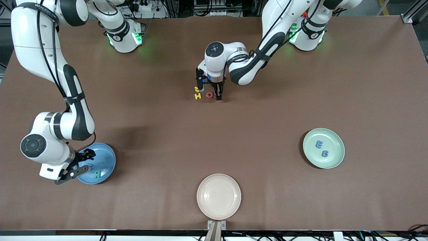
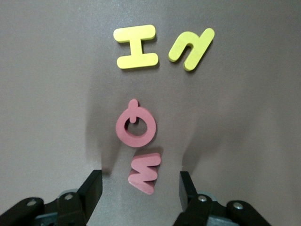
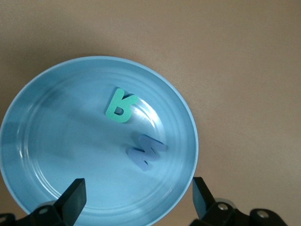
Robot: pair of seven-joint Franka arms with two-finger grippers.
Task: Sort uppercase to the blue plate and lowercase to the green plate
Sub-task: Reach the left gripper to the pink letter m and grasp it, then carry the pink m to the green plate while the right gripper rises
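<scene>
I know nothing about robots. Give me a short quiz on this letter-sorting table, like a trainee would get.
1. Which foam letter lies between the fingers of the left tool? A) yellow H B) pinkish-red w C) red Q
2. True or false: the round pale mint-green plate holds two light blue letters.
3. How many letters lie in the round sky-blue plate under the open right tool?
Key: 1 B; 2 true; 3 two, the teal-green R and light blue M.

Left pincer lowered, open; right pincer open.
</scene>
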